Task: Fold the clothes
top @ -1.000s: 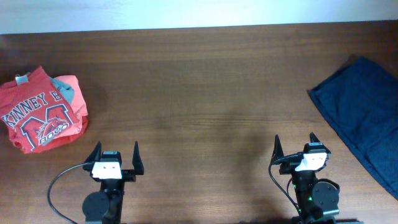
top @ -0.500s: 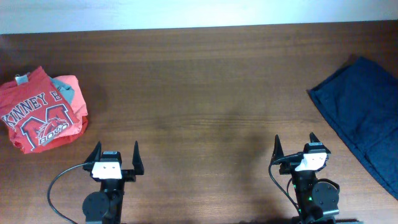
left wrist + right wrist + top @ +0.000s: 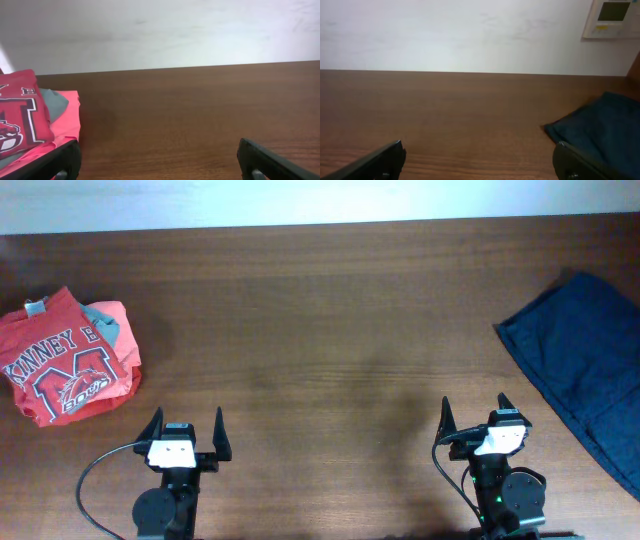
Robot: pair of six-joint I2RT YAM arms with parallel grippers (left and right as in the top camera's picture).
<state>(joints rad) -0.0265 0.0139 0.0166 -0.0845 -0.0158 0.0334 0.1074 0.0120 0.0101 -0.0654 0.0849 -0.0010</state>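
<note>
Fingers on the left gripper [image 3: 187, 427] and the right gripper [image 3: 475, 413] stand wide apart, holding nothing, at the near edge of the brown wooden table [image 3: 320, 310]. At the far left, the red-orange cotton T-shirt [image 3: 62, 368] with white KINNEY lettering lies on a grey top [image 3: 54, 104] and a coral-pink garment [image 3: 70, 117]. A deep pinch would likely catch those layers too; a sideways tug could slide the pile off the left edge. Bare wood between it and the dark blue cloth [image 3: 585, 365] at right leaves room for spreading.

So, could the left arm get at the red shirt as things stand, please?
Probably yes: the left gripper is open and empty, and only bare table lies between it and the red shirt, ahead to its left.
</note>
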